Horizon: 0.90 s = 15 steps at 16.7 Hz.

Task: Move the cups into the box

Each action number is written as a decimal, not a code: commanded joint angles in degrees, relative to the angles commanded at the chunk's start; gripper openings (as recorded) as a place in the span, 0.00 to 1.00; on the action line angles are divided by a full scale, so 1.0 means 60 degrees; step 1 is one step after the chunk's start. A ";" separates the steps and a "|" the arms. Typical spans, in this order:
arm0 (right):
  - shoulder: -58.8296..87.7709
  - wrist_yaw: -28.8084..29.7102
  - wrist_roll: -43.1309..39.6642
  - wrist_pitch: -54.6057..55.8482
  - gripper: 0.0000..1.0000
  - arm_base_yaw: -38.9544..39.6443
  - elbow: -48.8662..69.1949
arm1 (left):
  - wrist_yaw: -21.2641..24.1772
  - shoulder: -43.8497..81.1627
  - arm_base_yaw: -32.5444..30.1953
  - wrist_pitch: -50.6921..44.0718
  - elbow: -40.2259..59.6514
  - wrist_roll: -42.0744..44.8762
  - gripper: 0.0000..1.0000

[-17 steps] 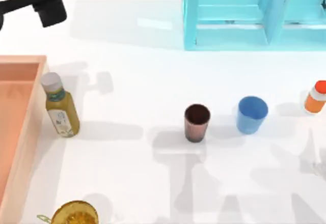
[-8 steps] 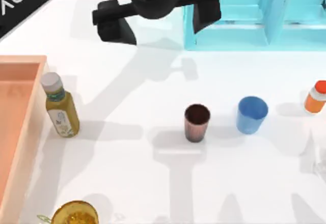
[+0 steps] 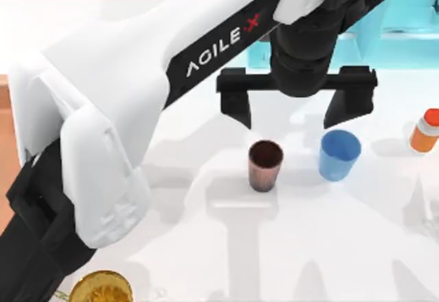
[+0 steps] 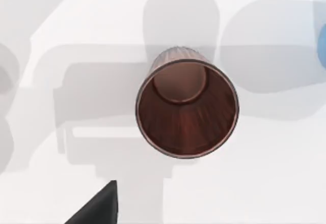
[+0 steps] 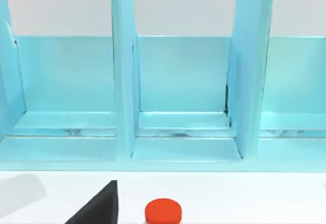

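Observation:
The dark brown-maroon cup (image 3: 265,165) stands upright at the table's middle, and the blue cup (image 3: 339,154) stands just to its right. My left gripper (image 3: 296,106) hovers open, above and slightly behind both cups. One finger is beyond the brown cup and the other is over the blue cup's far side. The left wrist view looks down into the brown cup (image 4: 186,109), with the blue cup's edge (image 4: 322,46) at the side. A sliver of the tan wooden box (image 3: 3,110) shows at the far left, mostly hidden by my left arm.
The cyan shelf frame (image 3: 405,34) stands at the back right and the small orange bottle (image 3: 425,130) at the right edge. An amber glass vessel (image 3: 101,288) sits front left. A dark part of my right gripper (image 5: 99,208) shows before the shelf (image 5: 183,96) and the bottle's cap (image 5: 163,211).
My left arm has swept from the back left across the table to the right. Its open gripper now hangs over the cups, and the arm covers the box and the yellow-green bottle.

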 joint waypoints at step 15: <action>0.0000 0.0000 0.0000 0.0000 1.00 0.0000 0.0000 | 0.0005 -0.0200 0.0108 0.2987 -0.3260 0.0126 1.00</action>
